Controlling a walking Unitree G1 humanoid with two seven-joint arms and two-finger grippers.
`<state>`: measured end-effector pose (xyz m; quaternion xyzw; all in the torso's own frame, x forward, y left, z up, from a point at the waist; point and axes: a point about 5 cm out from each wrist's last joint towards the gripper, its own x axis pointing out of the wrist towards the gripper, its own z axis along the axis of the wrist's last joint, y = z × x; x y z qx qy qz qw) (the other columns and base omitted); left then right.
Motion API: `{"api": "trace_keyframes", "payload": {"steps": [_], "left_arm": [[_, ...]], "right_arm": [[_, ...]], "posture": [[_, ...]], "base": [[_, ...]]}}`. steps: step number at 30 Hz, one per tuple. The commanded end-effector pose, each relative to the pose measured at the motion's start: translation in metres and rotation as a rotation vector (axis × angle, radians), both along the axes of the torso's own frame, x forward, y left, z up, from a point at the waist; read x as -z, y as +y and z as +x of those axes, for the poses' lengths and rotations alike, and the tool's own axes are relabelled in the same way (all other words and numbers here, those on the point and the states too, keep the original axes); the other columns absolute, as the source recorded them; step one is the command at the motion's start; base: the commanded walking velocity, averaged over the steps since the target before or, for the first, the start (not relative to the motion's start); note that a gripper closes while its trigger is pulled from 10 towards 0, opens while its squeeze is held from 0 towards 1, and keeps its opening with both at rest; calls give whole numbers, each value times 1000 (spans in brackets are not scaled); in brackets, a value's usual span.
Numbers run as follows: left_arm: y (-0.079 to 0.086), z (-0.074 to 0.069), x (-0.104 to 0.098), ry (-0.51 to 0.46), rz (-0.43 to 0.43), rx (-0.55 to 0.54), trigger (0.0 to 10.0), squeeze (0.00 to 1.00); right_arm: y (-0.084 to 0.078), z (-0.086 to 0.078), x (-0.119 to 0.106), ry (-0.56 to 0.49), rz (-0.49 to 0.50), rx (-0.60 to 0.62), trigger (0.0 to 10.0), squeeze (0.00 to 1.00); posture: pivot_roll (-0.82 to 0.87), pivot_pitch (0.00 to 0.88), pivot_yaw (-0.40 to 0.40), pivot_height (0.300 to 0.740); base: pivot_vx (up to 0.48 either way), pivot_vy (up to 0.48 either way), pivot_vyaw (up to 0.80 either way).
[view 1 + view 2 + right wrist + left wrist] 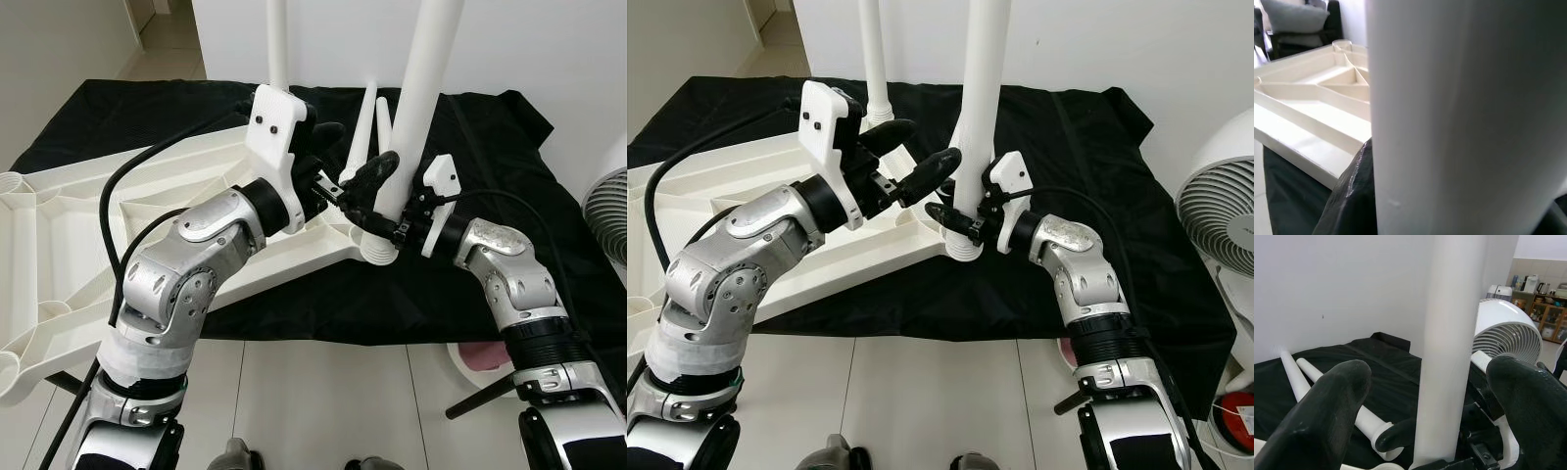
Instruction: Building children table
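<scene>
A white tabletop (59, 225) lies upside down on a black cloth (490, 137). One white leg (277, 44) stands in its far corner. A second white leg (423, 88) is held upright beside the near corner socket (377, 257). My right gripper (384, 223) is shut on this leg just above its lower end. My left gripper (348, 155) is open, its black fingers (1327, 411) pointing towards the same leg (1449, 342), slightly higher up. Two loose legs (364, 122) lie on the cloth behind.
A white fan (1223, 220) stands at the right, beside the cloth. A white wall rises close behind the table. On the tiled floor near my right arm are a pink-and-white object (480, 357) and a dark rod (478, 397).
</scene>
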<state>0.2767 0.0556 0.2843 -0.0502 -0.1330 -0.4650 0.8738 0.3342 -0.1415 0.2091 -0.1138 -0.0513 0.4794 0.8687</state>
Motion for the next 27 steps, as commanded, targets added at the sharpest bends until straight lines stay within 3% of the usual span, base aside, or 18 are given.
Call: {"api": "trace_keyframes", "payload": {"steps": [1,3,17,27], "left_arm": [[-6,-7,-5,-47,27,101,10000,0],[-7,-6,-12,-49,-1,99,10000,0],[-12,-5,-17,-58,-7,102,10000,0],[-15,6,-19,6,9,25,10000,0]], "right_arm": [[3,0,-1,-13,-24,-19,10000,0],[8,-3,2,-11,-70,-64,10000,0],[17,-9,4,-3,-127,-147,10000,0],[22,-13,9,-2,-189,-199,10000,0]], "posture": [[-65,54,37,740],[-63,55,36,740],[-62,38,36,740],[-58,39,38,740]], "base": [[0,0,0],[0,0,0],[0,0,0],[0,0,0]]}}
